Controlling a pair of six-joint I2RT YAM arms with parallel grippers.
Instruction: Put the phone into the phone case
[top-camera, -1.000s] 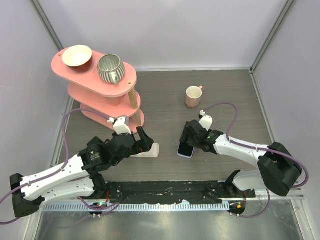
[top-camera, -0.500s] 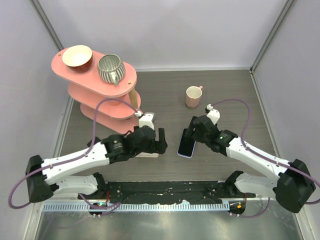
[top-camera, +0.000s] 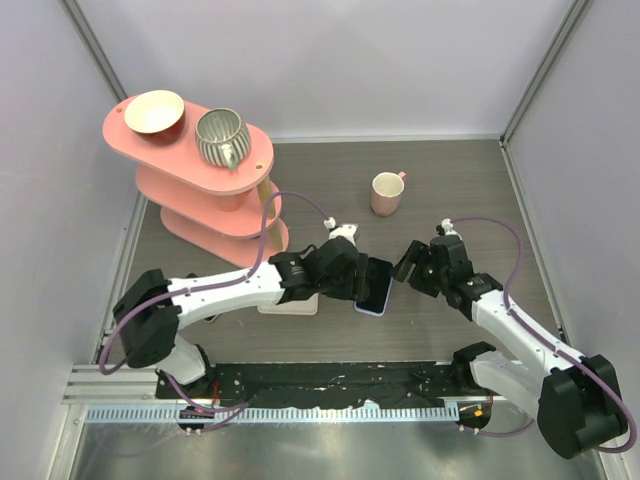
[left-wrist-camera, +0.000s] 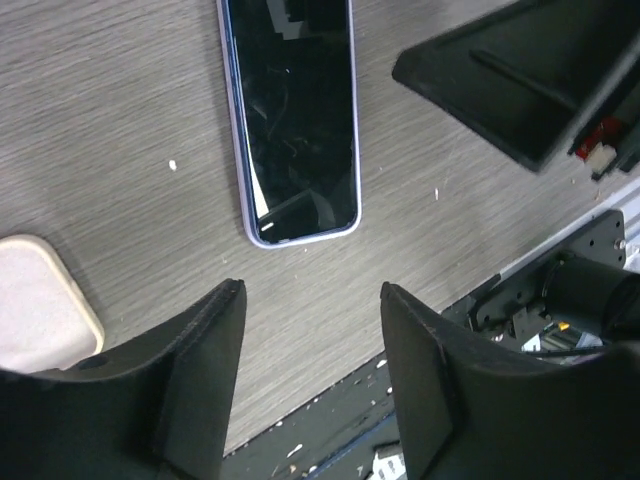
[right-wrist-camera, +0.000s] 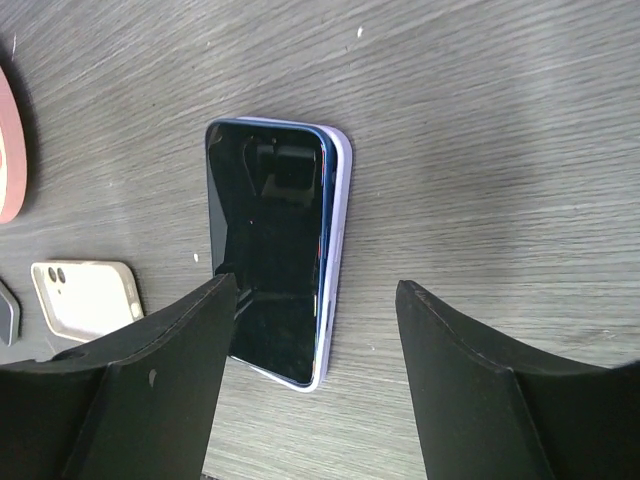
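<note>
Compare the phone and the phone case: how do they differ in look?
The phone has a glossy black screen with a dark blue rim; the phone case is lilac. Neither shows any camera holes. The case lies on the table with the phone in it, not fully pressed in.

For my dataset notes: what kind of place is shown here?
Likely a robot test cell, not a home: plain grey walls box in a wood-grain table, with a metal mounting rail along its near edge.
</note>
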